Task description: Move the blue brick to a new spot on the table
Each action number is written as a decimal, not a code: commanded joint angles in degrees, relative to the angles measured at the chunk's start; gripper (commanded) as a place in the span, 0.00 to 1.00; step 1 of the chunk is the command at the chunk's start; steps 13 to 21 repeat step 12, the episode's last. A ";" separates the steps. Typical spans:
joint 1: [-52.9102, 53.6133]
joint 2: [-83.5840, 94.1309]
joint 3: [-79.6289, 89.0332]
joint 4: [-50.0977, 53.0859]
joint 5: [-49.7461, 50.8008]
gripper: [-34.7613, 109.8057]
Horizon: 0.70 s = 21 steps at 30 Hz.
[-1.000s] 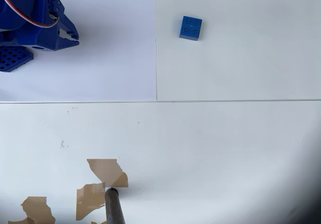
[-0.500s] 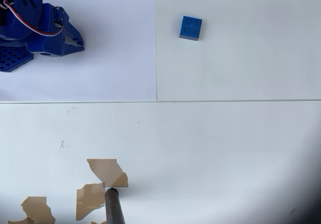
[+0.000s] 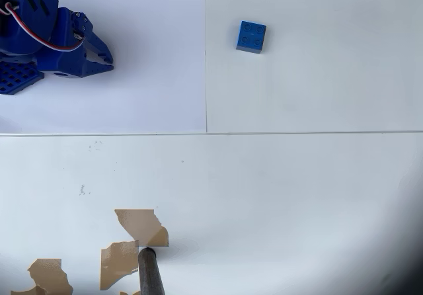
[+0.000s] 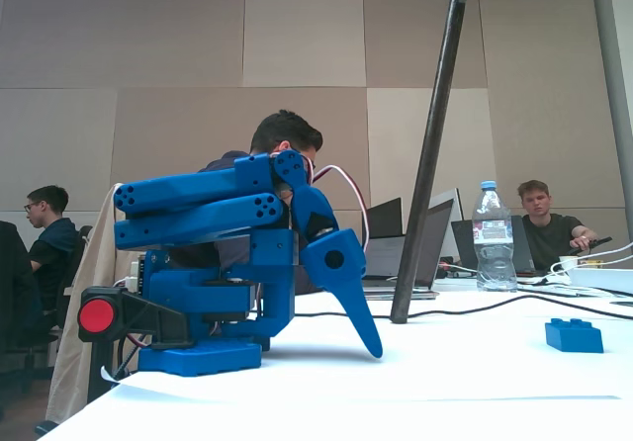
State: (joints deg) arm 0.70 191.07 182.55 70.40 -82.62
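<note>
In the overhead view, nearest the bottom edge, we see torn tan patches (image 3: 132, 245) on the counter (image 3: 277, 196) at about seven o'clock, with a dark pole (image 3: 151, 273) standing at their edge. Beyond them lies a broad bare stretch crossed by thin seams, so we judge there is plenty of open room to set something down toward five or six o'clock. Farther up, the blue brick (image 3: 251, 36) sits flat at about one o'clock, studs upward, with nothing near it. We take it for light, stiff plastic with smooth, rather slippery sides, best pinched across two opposite flat walls, low, below the studs. The gripper (image 3: 106, 59) rests at ten o'clock, well apart from the brick; its jaws look drawn together to a point, tip down close to the counter in the fixed view (image 4: 374, 347), where the brick (image 4: 574, 335) lies far right.
</note>
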 commanded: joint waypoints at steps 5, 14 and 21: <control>0.09 0.18 1.93 -0.97 10.11 0.25; 0.09 0.18 1.93 -0.97 10.11 0.25; 0.09 0.18 1.93 -0.97 10.11 0.25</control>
